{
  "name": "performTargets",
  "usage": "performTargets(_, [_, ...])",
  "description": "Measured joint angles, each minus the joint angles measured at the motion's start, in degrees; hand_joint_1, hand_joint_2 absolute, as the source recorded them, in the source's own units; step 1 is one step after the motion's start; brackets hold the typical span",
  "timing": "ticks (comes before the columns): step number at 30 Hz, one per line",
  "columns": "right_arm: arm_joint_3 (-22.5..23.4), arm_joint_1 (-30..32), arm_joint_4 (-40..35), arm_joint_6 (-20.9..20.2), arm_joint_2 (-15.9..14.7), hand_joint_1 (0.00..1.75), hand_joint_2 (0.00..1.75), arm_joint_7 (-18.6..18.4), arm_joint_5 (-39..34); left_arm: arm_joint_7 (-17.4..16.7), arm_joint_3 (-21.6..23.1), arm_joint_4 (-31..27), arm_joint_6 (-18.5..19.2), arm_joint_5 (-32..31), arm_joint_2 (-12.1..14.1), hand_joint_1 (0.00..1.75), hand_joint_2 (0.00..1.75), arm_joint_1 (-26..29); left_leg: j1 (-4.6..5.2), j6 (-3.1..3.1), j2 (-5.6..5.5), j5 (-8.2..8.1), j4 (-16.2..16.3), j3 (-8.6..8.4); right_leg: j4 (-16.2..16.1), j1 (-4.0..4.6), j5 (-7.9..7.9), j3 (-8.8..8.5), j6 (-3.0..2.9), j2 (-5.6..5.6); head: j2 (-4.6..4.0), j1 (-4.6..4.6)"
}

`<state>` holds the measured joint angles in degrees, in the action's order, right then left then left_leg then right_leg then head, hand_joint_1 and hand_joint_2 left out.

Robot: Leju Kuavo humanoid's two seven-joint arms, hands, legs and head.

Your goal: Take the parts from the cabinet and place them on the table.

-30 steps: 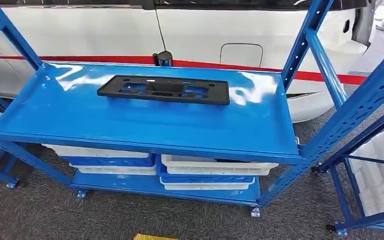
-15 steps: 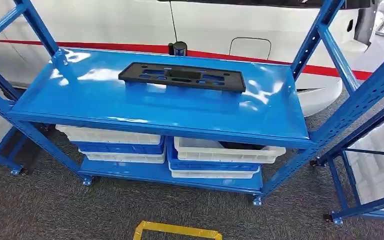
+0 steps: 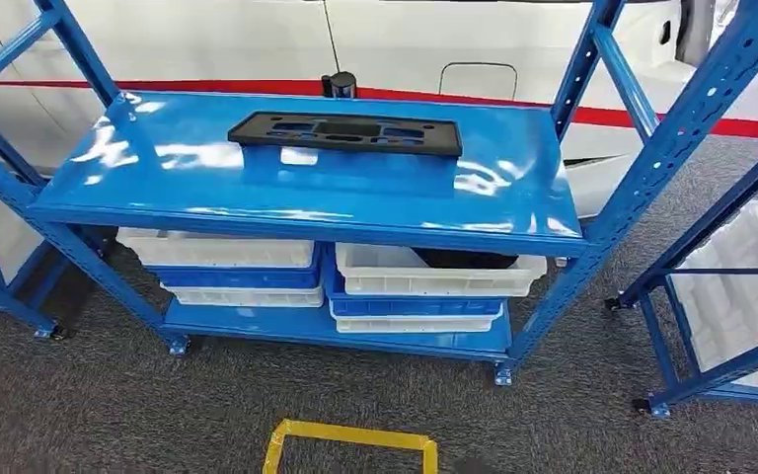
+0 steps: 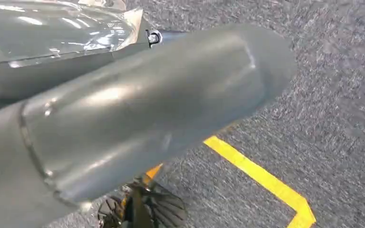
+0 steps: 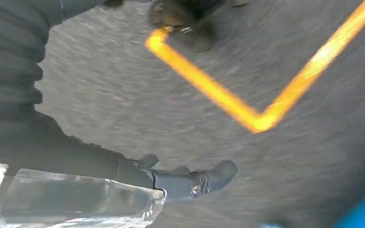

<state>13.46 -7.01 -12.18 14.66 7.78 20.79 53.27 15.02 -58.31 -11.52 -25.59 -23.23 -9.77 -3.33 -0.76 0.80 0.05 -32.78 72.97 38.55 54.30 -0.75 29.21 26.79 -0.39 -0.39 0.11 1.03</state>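
Note:
A flat black plastic part with several cut-outs lies toward the back of the blue cabinet's top shelf in the head view. My left hand hangs over grey carpet in the left wrist view; its thick grey thumb hides the fingers. In the right wrist view my right hand also hangs above the carpet, a dark finger stretched out with nothing in it. Both hands are well away from the part.
White bins and blue bins are stacked on the lower shelf. A second blue rack with white trays stands at the right. A white car is behind. Yellow floor tape marks the carpet in front.
The camera has moved: the cabinet now sits higher and farther in the picture, and the yellow tape square has come into view. The black part has not moved on the shelf.

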Motion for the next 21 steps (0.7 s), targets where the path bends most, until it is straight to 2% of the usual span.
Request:
performTargets(1, [-0.7,-0.5,-0.4,-0.6,0.5,0.00,1.75,1.5,0.2,-0.1,0.0,0.0,0.0,0.0,0.0,0.00,0.00,0.0,-0.22,0.12,0.02,1.92,-3.6,-2.42,0.3,-0.13,-0.02,0.03,0.03,0.00,0.00,0.00])
performTargets(2, [-1.6,-1.0,-0.8,-1.2,1.3,0.00,1.75,3.1,0.5,-0.1,0.0,0.0,0.0,0.0,0.1,0.00,0.00,0.0,-0.47,0.19,0.06,4.35,-9.6,-6.04,0.7,-0.19,-0.01,0.21,0.07,0.06,0.00,0.04])
performTargets(3, [-2.2,-1.4,-1.2,-1.5,1.9,0.00,1.75,3.9,0.7,-0.1,0.0,0.0,0.0,-0.1,0.2,0.00,0.00,0.0,-0.63,0.18,0.05,5.45,-14.5,-8.72,1.0,-0.21,0.02,0.32,0.11,0.06,0.00,0.04])
performTargets(4, [-2.8,-1.9,-1.4,-1.5,2.3,0.00,1.75,4.5,0.8,-0.2,0.0,0.0,0.0,-0.2,0.2,0.00,0.00,-0.1,-0.31,-0.01,-0.21,4.53,-15.6,-9.74,1.2,0.08,-0.07,1.41,0.59,0.05,0.00,0.04])
performTargets(5, [-3.3,-2.4,-1.6,-1.6,2.8,0.00,1.75,4.6,0.9,-0.2,0.0,0.0,0.0,-0.3,0.2,0.00,0.00,-0.1,-0.14,-0.50,-0.23,4.98,-15.6,-9.24,1.2,0.11,-0.27,1.19,0.89,0.09,0.00,-0.02])
performTargets(6, [-3.7,-2.7,-1.8,-1.6,3.1,0.00,1.75,4.8,0.9,-0.2,0.0,0.0,0.0,-0.2,0.2,0.00,0.00,-0.1,0.02,-0.59,-0.18,4.88,-15.9,-8.97,1.3,0.15,-0.44,1.24,1.16,0.10,0.00,0.02])
performTargets(8, [-4.7,-2.9,-2.5,-1.6,3.6,0.00,1.75,6.7,0.9,-0.3,0.0,0.0,0.0,-0.3,0.2,0.00,0.00,-0.1,-0.02,-1.51,-0.15,4.90,-16.4,-8.46,1.4,0.24,-0.80,1.86,1.90,0.08,0.00,0.00])
performTargets(9, [-5.3,-2.9,-3.1,-1.4,3.9,0.00,1.75,8.3,1.0,-0.4,0.0,0.0,0.0,-0.5,0.0,0.00,0.00,-0.1,-0.40,-2.23,0.05,5.38,-16.9,-8.46,2.4,0.18,0.18,2.72,2.06,0.12,0.00,-0.02])
performTargets(10, [-6.0,-3.3,-3.6,-1.1,4.4,0.00,1.75,9.5,1.1,-0.4,0.0,0.0,0.0,-0.7,0.0,0.00,0.00,-0.1,-0.32,-2.68,0.07,5.61,-17.1,-8.20,4.9,0.20,1.82,3.98,1.73,0.14,0.00,-0.26])
performTargets(12, [-7.4,-4.0,-5.0,-1.0,5.3,0.00,1.75,10.7,0.9,-0.5,0.0,0.0,0.0,-1.1,0.1,0.00,0.00,-0.2,-0.04,-3.29,0.38,5.99,-17.0,-7.62,14.5,0.04,5.90,8.37,1.15,0.18,0.00,-0.37])
performTargets(13, [-8.3,-4.2,-6.1,-0.9,6.0,0.00,1.75,11.0,0.6,-0.6,0.0,0.0,0.2,-1.3,0.2,0.00,0.00,-0.2,0.13,-3.46,0.42,6.12,-17.0,-7.38,18.8,0.04,7.23,10.28,1.15,0.18,0.00,-0.39])
performTargets(14, [-9.2,-4.4,-7.0,-0.9,6.3,0.00,1.75,11.0,0.3,-0.7,0.0,0.0,0.2,-1.5,0.2,0.00,0.00,-0.2,0.24,-3.51,0.41,6.23,-17.0,-7.24,20.9,0.03,7.51,11.13,1.41,0.18,0.00,-0.37])
performTargets(15, [-10.2,-4.5,-8.0,-0.9,6.7,0.00,1.75,10.9,0.0,-0.7,0.0,0.0,0.2,-1.6,0.2,0.00,0.00,-0.2,0.30,-3.50,0.39,6.31,-17.0,-7.24,19.7,0.04,6.67,10.40,1.81,0.18,0.00,-0.37])
performTargets(16, [-11.0,-4.7,-8.7,-0.9,7.0,0.00,1.75,10.8,-0.2,-0.7,0.0,0.0,0.2,-1.6,0.2,0.00,0.00,-0.2,0.33,-3.48,0.32,6.34,-16.9,-7.29,16.2,0.05,4.97,8.45,2.27,0.18,0.00,-0.42])
performTargets(17, [-11.7,-5.0,-9.4,-0.9,7.2,0.00,1.75,10.8,-0.4,-0.7,0.0,0.0,0.2,-1.6,0.2,0.00,0.00,-0.2,0.34,-3.43,0.23,6.36,-16.7,-7.34,10.2,0.05,2.47,5.44,2.68,0.17,0.00,-0.41])
performTargets(18, [-12.2,-5.2,-10.0,-0.9,7.4,0.00,1.75,10.9,-0.7,-0.7,0.0,0.0,0.2,-1.7,0.1,0.00,0.00,-0.2,0.36,-3.39,0.18,6.35,-16.6,-7.34,4.9,0.05,0.49,2.81,2.75,0.17,0.00,-0.42])
performTargets(19, [-12.8,-5.3,-10.6,-0.8,7.5,0.00,1.75,11.5,-1.3,-0.7,0.0,0.0,0.2,-2.0,0.1,0.00,0.00,-0.3,0.69,-3.10,0.19,6.34,-16.4,-7.15,2.0,0.22,0.32,1.72,2.43,0.16,0.00,-0.46])
performTargets(20, [-13.6,-5.3,-11.4,-0.4,7.7,0.00,1.75,12.4,-1.7,-0.8,0.0,0.0,0.3,-2.2,0.2,0.00,0.00,-0.3,0.90,-2.82,0.15,6.41,-16.1,-6.73,1.7,0.08,0.06,1.72,2.20,0.18,0.00,-0.35])
performTargets(21, [-14.4,-5.3,-12.4,-0.1,8.0,0.00,1.75,13.1,-2.2,-0.9,0.0,0.0,0.3,-2.5,0.3,0.00,0.00,-0.3,1.00,-3.16,0.11,6.33,-15.8,-6.28,1.6,-0.04,-0.24,1.98,2.37,0.23,0.00,-0.28])
